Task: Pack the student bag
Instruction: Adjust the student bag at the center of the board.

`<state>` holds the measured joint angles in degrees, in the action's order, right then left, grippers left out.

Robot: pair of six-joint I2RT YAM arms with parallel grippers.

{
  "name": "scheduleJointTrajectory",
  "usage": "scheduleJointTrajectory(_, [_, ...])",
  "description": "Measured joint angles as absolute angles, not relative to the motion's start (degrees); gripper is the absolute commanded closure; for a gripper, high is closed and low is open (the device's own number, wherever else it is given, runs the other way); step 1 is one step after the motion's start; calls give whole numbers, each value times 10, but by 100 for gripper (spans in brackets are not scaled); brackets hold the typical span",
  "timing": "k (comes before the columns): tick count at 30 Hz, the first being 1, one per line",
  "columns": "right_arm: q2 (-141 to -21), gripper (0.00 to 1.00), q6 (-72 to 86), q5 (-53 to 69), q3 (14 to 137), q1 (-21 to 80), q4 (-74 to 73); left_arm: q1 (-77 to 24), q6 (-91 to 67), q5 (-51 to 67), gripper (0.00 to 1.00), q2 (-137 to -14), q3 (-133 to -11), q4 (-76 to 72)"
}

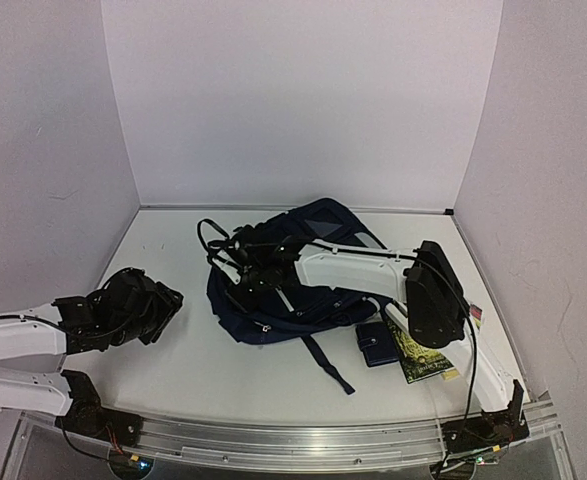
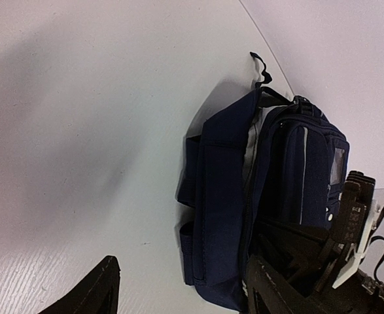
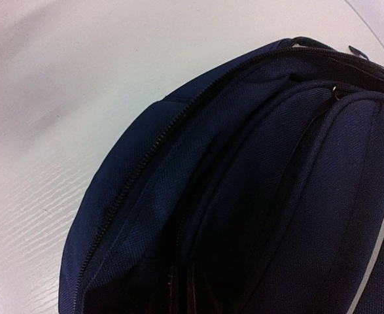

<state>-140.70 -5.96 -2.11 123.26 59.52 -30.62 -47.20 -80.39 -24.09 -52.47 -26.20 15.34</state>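
Observation:
The student bag point(image 1: 318, 262) is a navy-blue backpack lying on its side mid-table, straps trailing toward the front. My right gripper point(image 1: 245, 272) is down on the bag's left end, pressed into the fabric. The right wrist view is filled by the bag point(image 3: 244, 196) and its closed zipper line point(image 3: 133, 190); the fingers do not show there, so I cannot tell how the jaws stand. My left gripper point(image 1: 169, 302) is open and empty, hovering left of the bag. In the left wrist view the bag point(image 2: 224, 196) lies beyond my spread fingertips point(image 2: 93, 294).
A small navy wallet point(image 1: 377, 343) and a green-yellow book point(image 1: 423, 355) lie at the front right, under the right arm. A bag strap point(image 1: 328, 365) runs toward the front edge. White walls enclose the table on three sides.

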Motion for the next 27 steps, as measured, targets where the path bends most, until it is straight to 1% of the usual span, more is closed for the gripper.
scheduleJointTrajectory(3, [-1404, 100, -59, -22, 1243, 595, -321, -472, -788, -235, 34, -533, -262, 137])
scheduleJointTrajectory(5, [-1398, 100, -57, -19, 1244, 595, -327, -472, -775, -225, 36, -539, -262, 116])
scheduleJointTrajectory(11, [-1357, 100, -40, 8, 1244, 586, -350, -472, -713, -181, 42, -571, -262, 13])
scheduleJointTrajectory(13, [-1344, 100, -34, 17, 1244, 582, -356, -472, -690, -162, 42, -589, -262, -29])
scheduleJointTrajectory(17, [-1328, 100, -27, 33, 1244, 577, -363, -472, -651, -125, 38, -624, -263, -94])
scheduleJointTrajectory(21, [-1326, 100, -26, 41, 1244, 575, -366, -472, -621, -95, 39, -656, -283, -136])
scheduleJointTrajectory(23, [-1326, 100, -26, 44, 1244, 575, -367, -472, -610, -85, 43, -675, -303, -146])
scheduleJointTrajectory(26, [-1326, 100, -25, 46, 1244, 575, -367, -472, -601, -77, 54, -703, -333, -158])
scheduleJointTrajectory(27, [-1326, 100, -25, 46, 1244, 575, -368, -471, -604, -77, 55, -711, -338, -161])
